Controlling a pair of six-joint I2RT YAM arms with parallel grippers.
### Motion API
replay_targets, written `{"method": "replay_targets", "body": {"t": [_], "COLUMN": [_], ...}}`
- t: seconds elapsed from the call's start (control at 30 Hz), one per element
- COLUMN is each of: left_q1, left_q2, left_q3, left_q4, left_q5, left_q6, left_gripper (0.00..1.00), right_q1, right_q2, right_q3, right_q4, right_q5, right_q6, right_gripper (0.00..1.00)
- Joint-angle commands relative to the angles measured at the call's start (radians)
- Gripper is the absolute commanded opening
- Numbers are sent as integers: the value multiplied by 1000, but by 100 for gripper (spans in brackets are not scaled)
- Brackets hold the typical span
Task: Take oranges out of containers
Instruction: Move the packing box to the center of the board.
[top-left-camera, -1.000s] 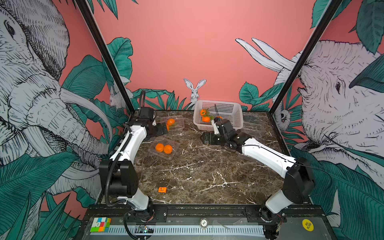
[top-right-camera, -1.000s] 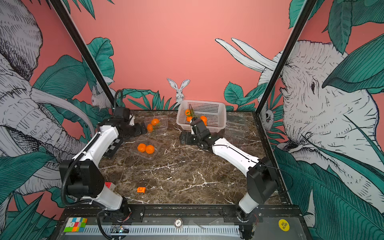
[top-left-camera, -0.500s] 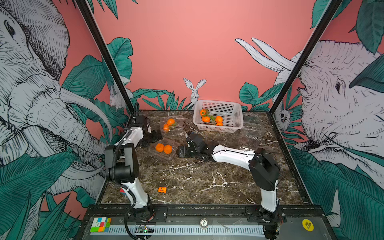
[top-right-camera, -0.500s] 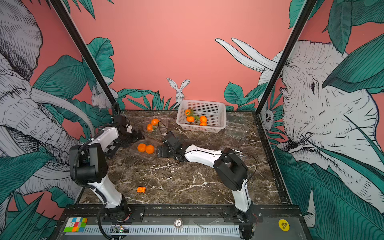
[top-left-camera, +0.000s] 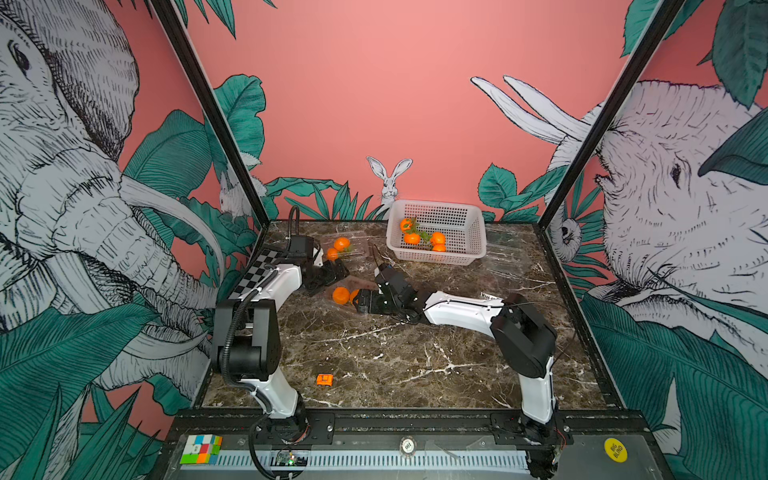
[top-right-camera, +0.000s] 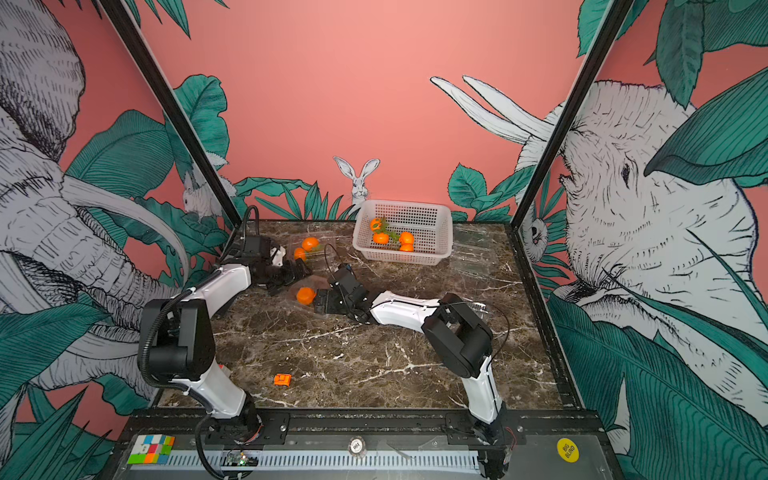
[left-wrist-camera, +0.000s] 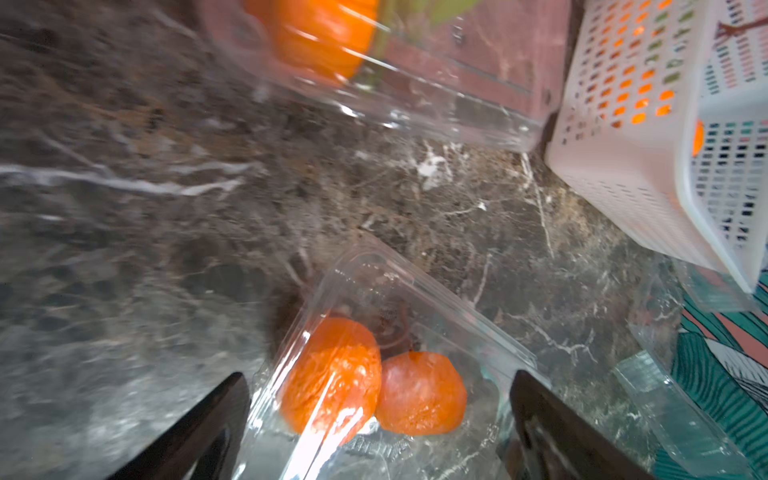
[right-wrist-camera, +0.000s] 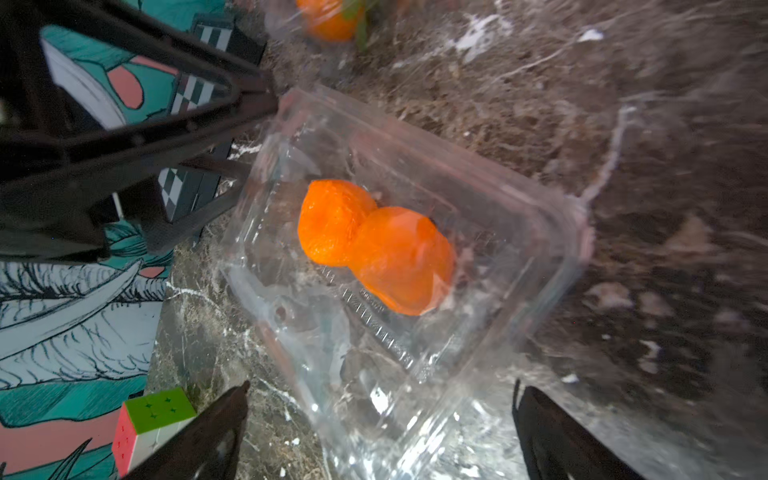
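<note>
On the worktop, the box of oranges is flanked by left tool and right tool, both wide; best pinned by one, opened by the other.

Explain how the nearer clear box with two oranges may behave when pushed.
The clear box looks thin and light, so it may slide on the marble table and flex if squeezed. Its two oranges look round and loose, so they may roll inside.

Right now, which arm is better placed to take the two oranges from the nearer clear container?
Probably the right. The right gripper is open, with the container and both oranges centred before it. The left gripper, also open, sits only at the container's far corner.
</note>
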Motion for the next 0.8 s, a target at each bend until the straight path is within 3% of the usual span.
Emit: {"method": "replay_targets", "body": {"t": [0.0, 0.4, 0.6, 0.77], "left_q1": [-47, -325, -351, -351], "left_q2": [-6, 125, 212, 196], "left_q3": [-5, 178, 317, 268], "left_q4": [44, 67, -53, -7], "left_q5": [21, -35, 16, 35], "left_q6": [-41, -109, -73, -87], "left_gripper": [99, 99, 99, 99], "right_q1": [-45, -231, -317, -331], "right_q2": [-88, -278, -336, -392], "right_q3": [-89, -317, -304, -313], "right_q4": [43, 33, -73, -101], "right_q5": [19, -24, -77, -56], "right_q6": [-12, -90, -204, -348], "right_gripper": [99, 99, 99, 99]}}
